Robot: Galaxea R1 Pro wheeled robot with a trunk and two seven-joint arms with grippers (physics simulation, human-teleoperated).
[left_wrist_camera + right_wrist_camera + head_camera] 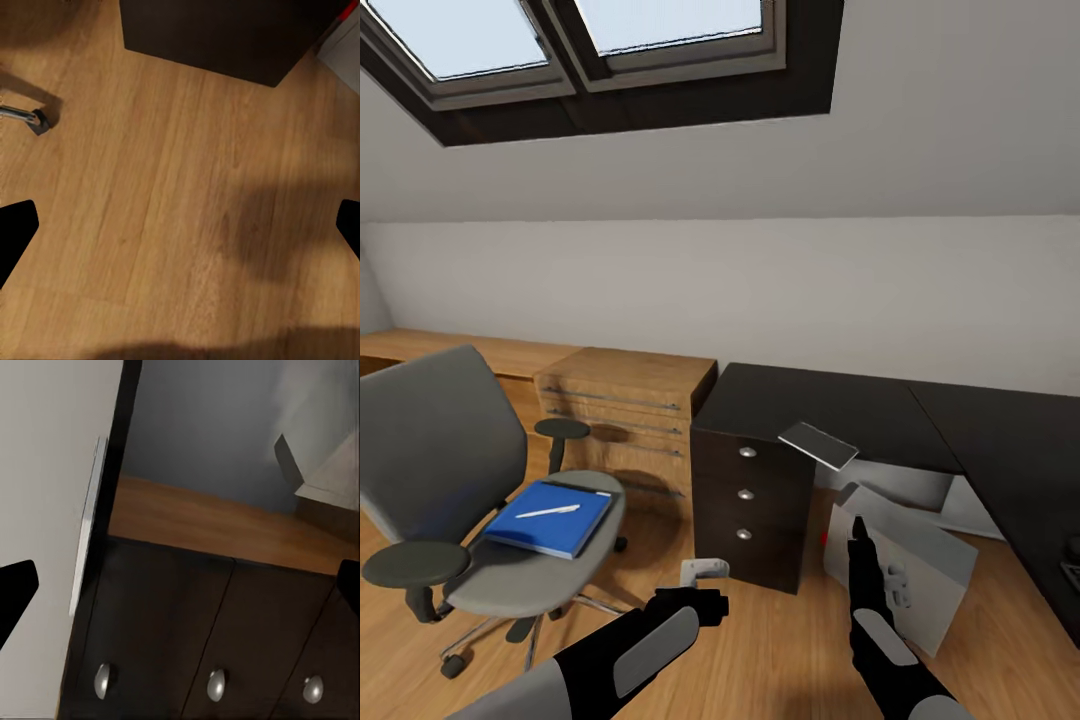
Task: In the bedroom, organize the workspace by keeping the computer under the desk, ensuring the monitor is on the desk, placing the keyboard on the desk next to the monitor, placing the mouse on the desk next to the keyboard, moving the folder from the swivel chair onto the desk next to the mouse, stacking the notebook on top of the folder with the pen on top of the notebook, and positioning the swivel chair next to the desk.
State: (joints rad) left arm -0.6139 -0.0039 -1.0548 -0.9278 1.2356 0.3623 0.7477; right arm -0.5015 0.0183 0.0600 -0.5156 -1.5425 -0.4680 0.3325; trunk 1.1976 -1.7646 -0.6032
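I see the desk (860, 415) ahead, its black top along the wall. The swivel chair (450, 470) stands left, well apart from both grippers, the folder (550, 520) on its seat with the pen (547, 511) on top. The computer (915, 560) leans just behind my right gripper (860, 535). The notebook (818, 444) overhangs the desk's edge. Left gripper (705, 590) and right both spread wide, holding nothing
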